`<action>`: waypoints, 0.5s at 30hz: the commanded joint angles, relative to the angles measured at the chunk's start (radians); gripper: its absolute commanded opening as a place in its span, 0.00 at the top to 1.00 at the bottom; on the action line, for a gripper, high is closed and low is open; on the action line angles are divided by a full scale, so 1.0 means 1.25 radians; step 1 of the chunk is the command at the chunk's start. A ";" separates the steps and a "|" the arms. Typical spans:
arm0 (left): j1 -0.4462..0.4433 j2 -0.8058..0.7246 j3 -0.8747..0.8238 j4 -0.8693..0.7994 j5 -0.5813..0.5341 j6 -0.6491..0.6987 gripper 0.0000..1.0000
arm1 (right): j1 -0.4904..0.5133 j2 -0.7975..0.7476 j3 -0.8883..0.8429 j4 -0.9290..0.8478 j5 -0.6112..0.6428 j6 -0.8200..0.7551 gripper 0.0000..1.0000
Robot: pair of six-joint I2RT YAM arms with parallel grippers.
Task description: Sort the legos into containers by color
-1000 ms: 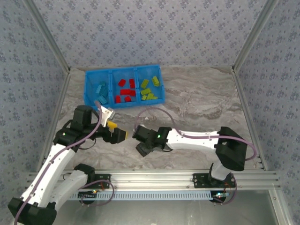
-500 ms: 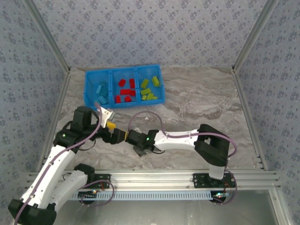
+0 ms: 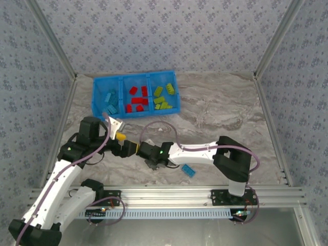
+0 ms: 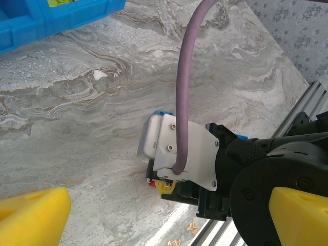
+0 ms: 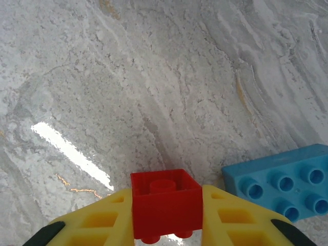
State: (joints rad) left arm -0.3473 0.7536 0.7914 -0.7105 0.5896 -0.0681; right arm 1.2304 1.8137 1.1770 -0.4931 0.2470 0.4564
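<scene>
The blue tray (image 3: 97,110) lies at the back left, its containers holding light blue legos (image 3: 110,98), red legos (image 3: 136,100) and lime green legos (image 3: 163,97). My right gripper (image 3: 152,163) (image 5: 165,215) points down at the table near the front and is shut on a small red brick (image 5: 165,201), pinched between its yellow fingers (image 5: 102,223). A light blue brick (image 5: 281,186) (image 3: 188,170) lies on the table just to its right. My left gripper (image 3: 128,143) (image 4: 169,207) hovers open right next to the right wrist, holding nothing.
A corner of the tray (image 4: 56,23) shows at the top left of the left wrist view. The right arm's wrist camera and purple cable (image 4: 177,146) sit close in front of the left fingers. The aluminium rail (image 3: 169,195) runs along the table's front edge.
The right arm shifted a little left and down beside the left gripper, and its fingers closed on the red brick. A light blue brick now lies on the table beside the right forearm where none showed before.
</scene>
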 commanded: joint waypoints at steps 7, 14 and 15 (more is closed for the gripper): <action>-0.002 -0.027 0.002 0.003 0.019 0.020 0.01 | -0.060 -0.162 0.005 0.011 0.040 -0.004 0.71; 0.007 -0.104 -0.011 0.021 0.011 0.007 0.01 | -0.201 -0.154 0.108 0.229 -0.030 -0.188 0.69; 0.010 -0.110 -0.014 0.021 -0.008 0.003 0.01 | -0.216 -0.123 0.139 0.248 -0.039 -0.205 0.70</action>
State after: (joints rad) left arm -0.3454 0.6434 0.7792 -0.7029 0.5938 -0.0681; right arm 0.9962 1.5848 1.2785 -0.3164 0.2394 0.3126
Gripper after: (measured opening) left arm 0.993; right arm 0.308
